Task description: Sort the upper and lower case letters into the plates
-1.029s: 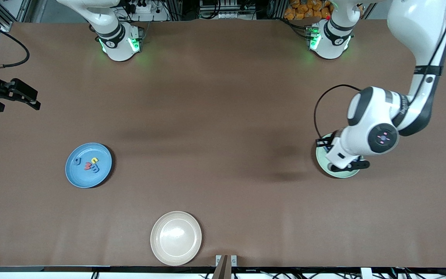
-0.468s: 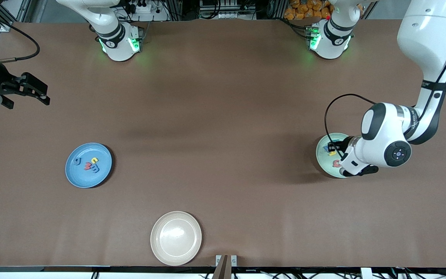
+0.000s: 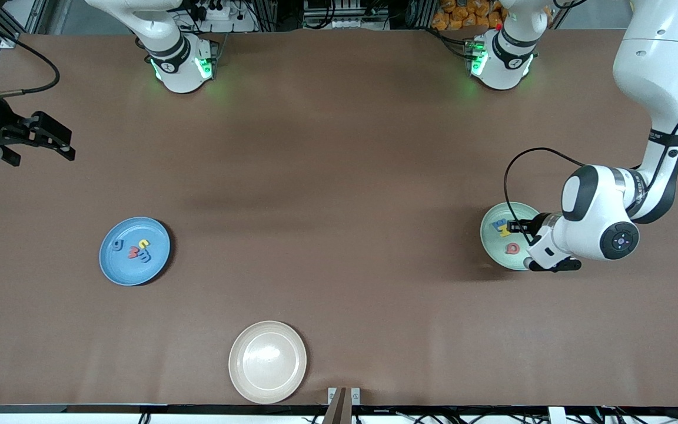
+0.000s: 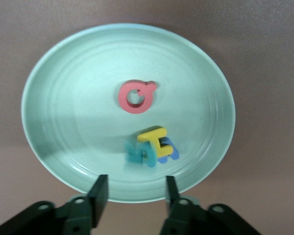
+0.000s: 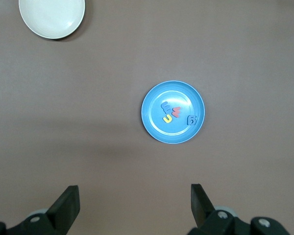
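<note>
Front view, left gripper [image 3: 524, 226] apparently withdrawn, pale green plate [image 3: 495, 250] uncovered

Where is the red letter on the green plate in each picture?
Front view: red letter lies in the green plate, at the left arm's end of the table.
Left wrist view: red letter, mid-plate.
Right wrist view: not in it.
Shared landmark: the yellow letter beside it.

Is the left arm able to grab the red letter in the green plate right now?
Probably yes. The left gripper is open just above the green plate, and the red letter lies flat by itself, apart from the piled letters, with nothing covering it.
</note>
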Controlling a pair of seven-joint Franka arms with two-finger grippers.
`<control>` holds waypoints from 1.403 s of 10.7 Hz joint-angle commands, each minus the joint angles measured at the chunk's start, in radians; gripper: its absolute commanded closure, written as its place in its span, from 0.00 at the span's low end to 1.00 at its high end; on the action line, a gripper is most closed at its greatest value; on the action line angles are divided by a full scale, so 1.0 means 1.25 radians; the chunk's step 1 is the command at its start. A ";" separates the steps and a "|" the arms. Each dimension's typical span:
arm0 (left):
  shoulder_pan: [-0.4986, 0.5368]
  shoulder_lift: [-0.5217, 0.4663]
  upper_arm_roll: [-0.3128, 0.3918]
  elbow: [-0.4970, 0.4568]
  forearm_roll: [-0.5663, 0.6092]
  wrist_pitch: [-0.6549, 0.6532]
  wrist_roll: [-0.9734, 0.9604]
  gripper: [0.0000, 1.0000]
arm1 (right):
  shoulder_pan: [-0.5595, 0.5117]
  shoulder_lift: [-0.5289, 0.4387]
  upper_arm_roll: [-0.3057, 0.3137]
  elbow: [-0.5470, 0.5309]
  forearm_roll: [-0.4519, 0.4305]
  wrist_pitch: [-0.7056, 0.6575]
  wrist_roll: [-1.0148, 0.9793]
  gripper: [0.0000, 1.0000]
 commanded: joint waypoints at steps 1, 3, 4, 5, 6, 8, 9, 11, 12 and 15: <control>0.001 -0.008 -0.004 0.022 0.022 -0.011 0.040 0.00 | -0.008 -0.024 -0.003 -0.016 0.012 -0.004 -0.010 0.00; -0.002 -0.024 -0.005 0.051 0.022 -0.044 0.041 0.00 | -0.012 -0.034 -0.006 -0.017 0.012 -0.006 -0.008 0.00; -0.006 -0.027 -0.007 0.077 0.024 -0.087 0.040 0.00 | -0.016 -0.034 -0.006 -0.017 0.012 -0.010 -0.006 0.00; -0.014 -0.048 -0.011 0.108 0.022 -0.146 0.040 0.00 | -0.017 -0.034 -0.006 -0.020 0.012 -0.011 -0.006 0.00; -0.025 -0.065 -0.019 0.132 0.022 -0.188 0.040 0.00 | -0.016 -0.034 -0.005 -0.023 0.012 -0.007 -0.003 0.00; -0.030 -0.111 -0.029 0.144 0.022 -0.237 0.040 0.00 | -0.016 -0.035 -0.005 -0.022 0.012 -0.008 -0.002 0.00; -0.027 -0.138 -0.045 0.144 0.021 -0.253 0.040 0.00 | -0.016 -0.034 -0.005 -0.023 0.012 -0.010 -0.002 0.00; -0.026 -0.187 -0.054 0.144 0.021 -0.266 0.040 0.00 | -0.017 -0.034 -0.005 -0.022 0.012 -0.006 -0.003 0.00; -0.027 -0.209 -0.056 0.144 0.018 -0.266 0.040 0.00 | -0.017 -0.034 -0.005 -0.023 0.012 -0.006 -0.003 0.00; -0.016 -0.275 -0.072 0.144 0.009 -0.268 0.043 0.00 | -0.018 -0.033 -0.005 -0.023 0.012 -0.007 -0.006 0.00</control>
